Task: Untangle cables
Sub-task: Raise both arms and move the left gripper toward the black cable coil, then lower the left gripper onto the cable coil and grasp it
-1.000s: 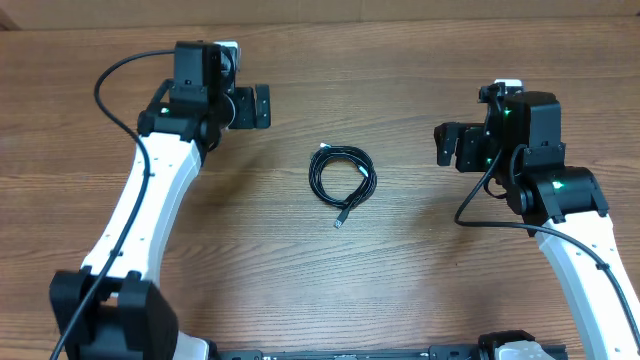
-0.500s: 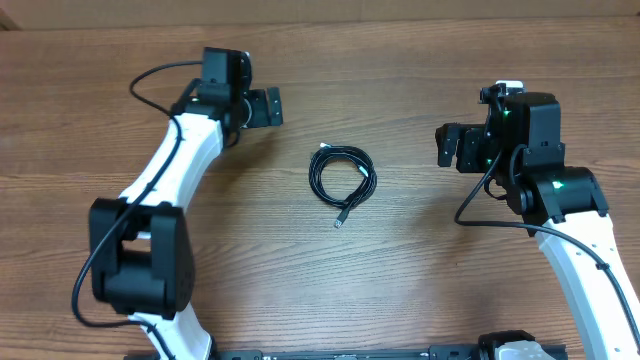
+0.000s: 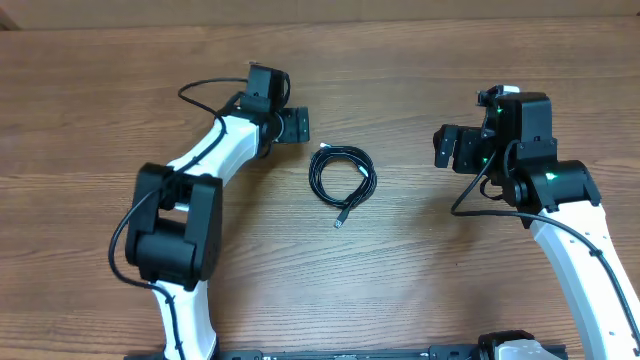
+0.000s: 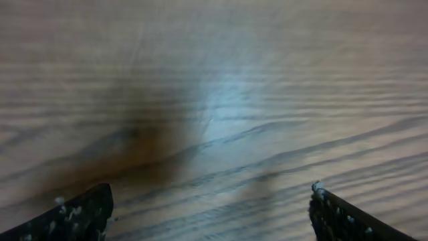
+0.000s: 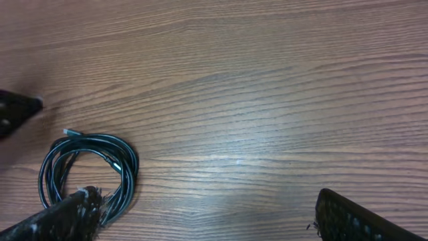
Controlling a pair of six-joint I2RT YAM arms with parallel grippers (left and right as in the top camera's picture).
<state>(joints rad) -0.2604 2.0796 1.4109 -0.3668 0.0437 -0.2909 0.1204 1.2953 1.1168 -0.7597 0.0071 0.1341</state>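
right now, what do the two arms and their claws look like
The left arm and right arm have white links, black joints and a thick black wire each; green lights glow on the right one. The left claw and right claw are black, two-fingered.

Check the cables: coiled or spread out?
Coiled. The cables lie in one round loop on the table, strands overlapping, with one plug end sticking out toward the near edge.

No readable text, no labels, brands, numbers or signs in any view
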